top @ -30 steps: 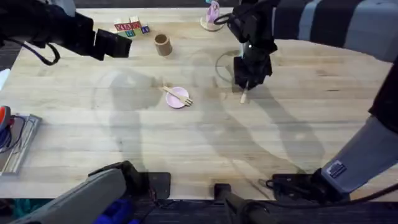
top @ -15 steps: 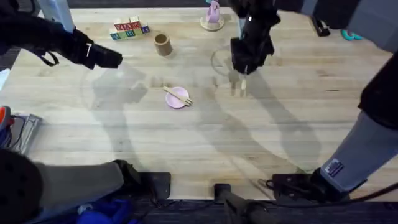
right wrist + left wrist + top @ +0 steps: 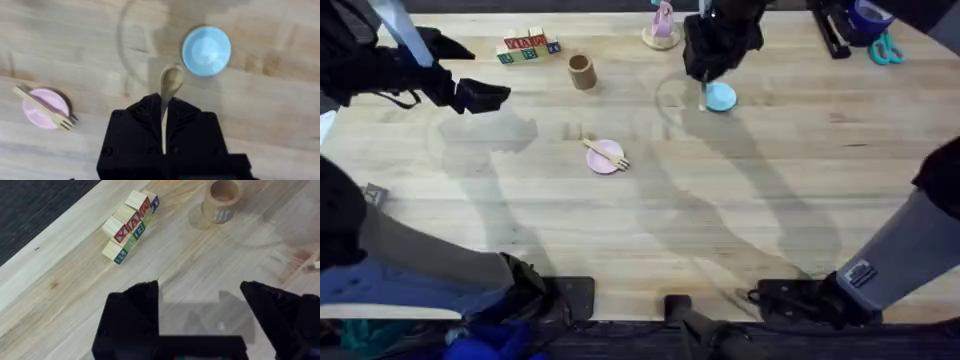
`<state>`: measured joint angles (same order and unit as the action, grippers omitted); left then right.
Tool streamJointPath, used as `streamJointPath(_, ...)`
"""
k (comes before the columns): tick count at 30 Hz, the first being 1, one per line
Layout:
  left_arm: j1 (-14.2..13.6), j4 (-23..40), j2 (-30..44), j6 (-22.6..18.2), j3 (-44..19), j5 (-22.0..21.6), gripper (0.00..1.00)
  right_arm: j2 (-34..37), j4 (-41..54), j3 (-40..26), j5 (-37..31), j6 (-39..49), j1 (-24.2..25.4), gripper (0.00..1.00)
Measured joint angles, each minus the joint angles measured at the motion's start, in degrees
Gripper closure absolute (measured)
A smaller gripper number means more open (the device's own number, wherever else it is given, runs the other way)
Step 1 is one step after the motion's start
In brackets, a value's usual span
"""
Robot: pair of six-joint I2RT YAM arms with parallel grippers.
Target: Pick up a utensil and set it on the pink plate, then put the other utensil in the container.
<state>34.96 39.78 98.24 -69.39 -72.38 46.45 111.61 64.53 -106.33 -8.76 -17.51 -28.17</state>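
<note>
The pale wooden fork [image 3: 607, 154] lies across the small pink plate [image 3: 599, 163] near the table's middle; the right wrist view shows the fork [image 3: 34, 100] on the pink plate [image 3: 53, 101]. My right gripper [image 3: 706, 78] hangs over the far side beside the light blue plate [image 3: 723, 97], shut on the wooden spoon [image 3: 702, 100]. The spoon's bowl [image 3: 170, 80] sticks out past the black fingers [image 3: 145, 111]. The brown cup [image 3: 582, 71] stands upright at the far left of centre, its opening uncovered [image 3: 222, 199]. My left gripper [image 3: 488, 96] is open and empty over bare wood left of the cup.
A row of lettered blocks [image 3: 526, 44] sits at the far left, near the cup. A pink figure on a wooden base [image 3: 662, 25] stands at the far edge beside my right arm. Scissors and dark items [image 3: 865, 30] lie at the far right corner.
My right gripper has carried the spoon up and toward the far side, from right of the pink plate to beside the blue plate. The left arm has moved lower.
</note>
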Motion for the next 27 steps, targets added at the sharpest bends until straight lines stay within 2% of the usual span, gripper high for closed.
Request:
streamJointPath(11,0.4,-6.4,9.9,-0.8,0.0,5.5,0.010,0.0,-14.0,0.0,0.0,0.9,-1.8,0.968)
streamJointPath(20,1.3,-12.1,16.9,-0.9,0.0,15.3,0.010,0.0,-28.7,0.0,0.0,5.4,-4.2,0.968)
streamJointPath(27,1.3,-12.6,19.3,-0.9,0.0,19.8,0.010,0.0,-41.4,-0.1,1.5,10.3,-4.3,0.968)
